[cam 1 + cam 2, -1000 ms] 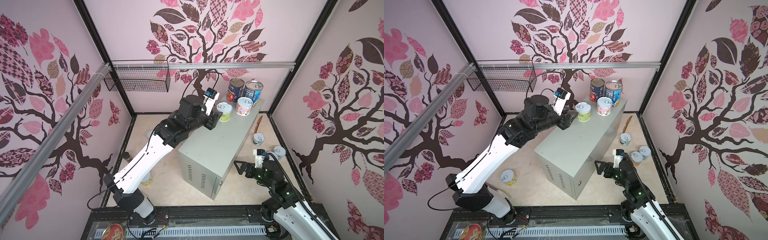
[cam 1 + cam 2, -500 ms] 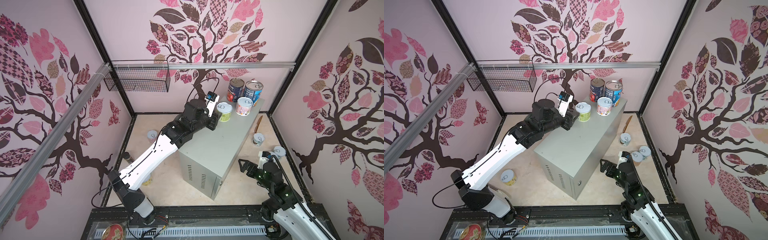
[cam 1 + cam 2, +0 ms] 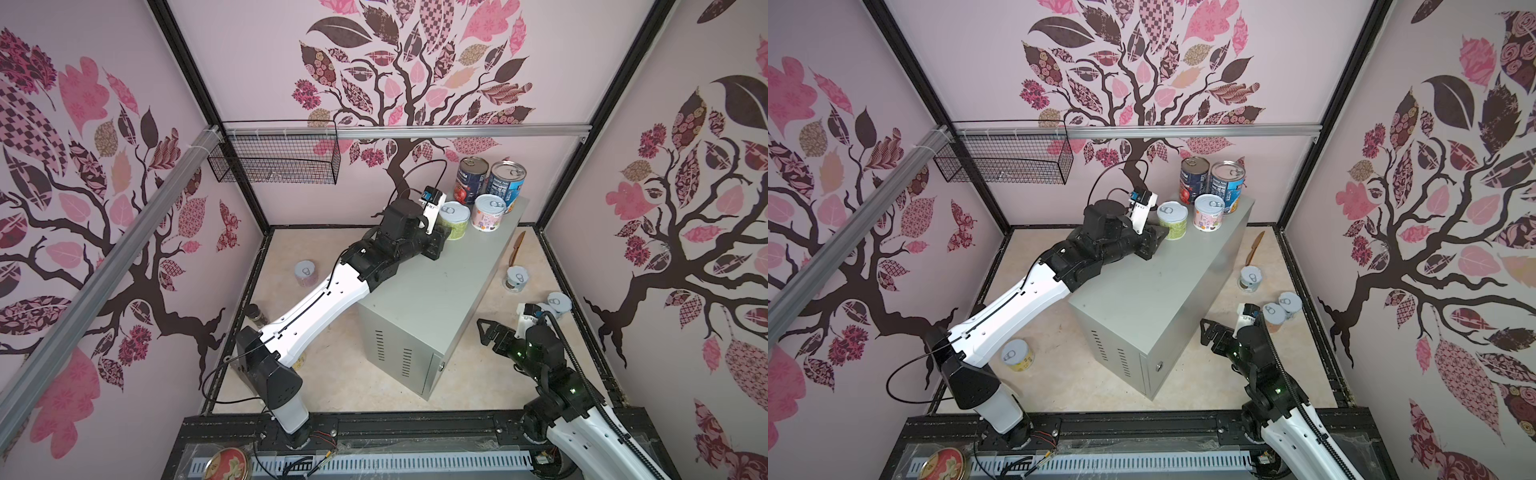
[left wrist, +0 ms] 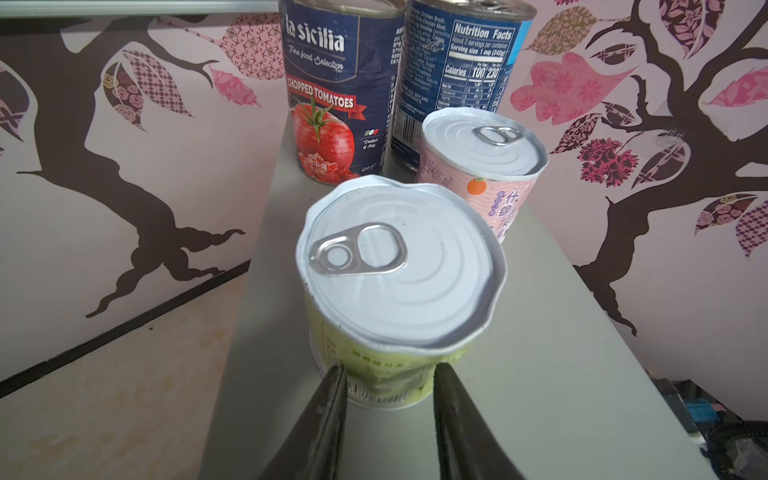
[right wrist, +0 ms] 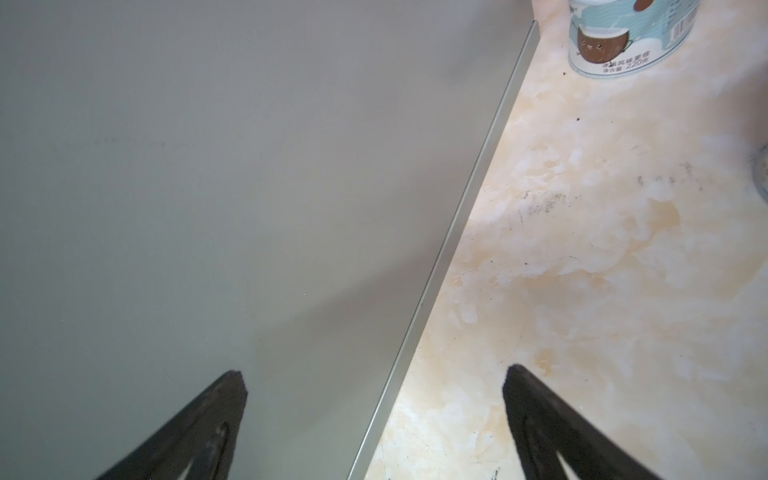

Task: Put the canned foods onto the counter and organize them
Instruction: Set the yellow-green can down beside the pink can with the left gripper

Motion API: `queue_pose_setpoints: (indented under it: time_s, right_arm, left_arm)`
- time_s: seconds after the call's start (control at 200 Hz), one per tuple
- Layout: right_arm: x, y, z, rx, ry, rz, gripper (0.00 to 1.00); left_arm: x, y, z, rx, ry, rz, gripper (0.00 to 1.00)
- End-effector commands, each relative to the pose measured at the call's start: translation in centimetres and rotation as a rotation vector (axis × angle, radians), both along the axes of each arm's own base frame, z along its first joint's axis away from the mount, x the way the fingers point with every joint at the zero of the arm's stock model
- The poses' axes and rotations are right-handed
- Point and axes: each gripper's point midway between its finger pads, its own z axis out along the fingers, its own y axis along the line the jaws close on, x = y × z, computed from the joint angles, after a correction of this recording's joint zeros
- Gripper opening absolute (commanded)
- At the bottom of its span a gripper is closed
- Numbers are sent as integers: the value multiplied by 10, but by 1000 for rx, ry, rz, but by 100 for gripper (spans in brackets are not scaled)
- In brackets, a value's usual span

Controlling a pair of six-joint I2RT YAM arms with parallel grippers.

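Four canned foods stand at the far end of the grey counter: a tomato tin, a blue tin, a pink can and a dented green can. My left gripper is shut to a narrow gap, its fingertips against the green can's near lower wall. The can is wider than that gap and stands on the counter. My right gripper hangs open, low beside the counter's right wall, holding nothing. More cans stand on the floor: one at left, a yellow one and several at right.
A black wire basket hangs on the back-left rail. A small brown jar stands by the left wall. A wooden utensil lies on the floor right of the counter. A flat red-gold tin sits on the front frame.
My left arm stretched forward and lower, and its jaws drew together as the tips came up to the green can. The right arm shifted only slightly.
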Motion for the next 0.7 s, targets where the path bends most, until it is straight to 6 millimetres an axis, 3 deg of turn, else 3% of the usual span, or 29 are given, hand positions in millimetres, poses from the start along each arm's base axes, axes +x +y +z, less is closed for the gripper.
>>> queue_pose_setpoints:
  time_s: [0.0,0.205,0.47,0.695]
  right_arm:
    - [0,0,4,-9,-25,8,100]
    - [-1,2,4,-7,-26,17,100]
    - [-1,2,4,-11,-29,24,100]
    - [0,4,3,-13,-27,32,100]
  left_arm:
    - [7,-5,8,-36,-5,6,37]
    - [16,-12,2,-52,13,21,42]
    - [9,-18,0,-66,21,-18,64]
    - [13,-20,-3,-59,14,0,65]
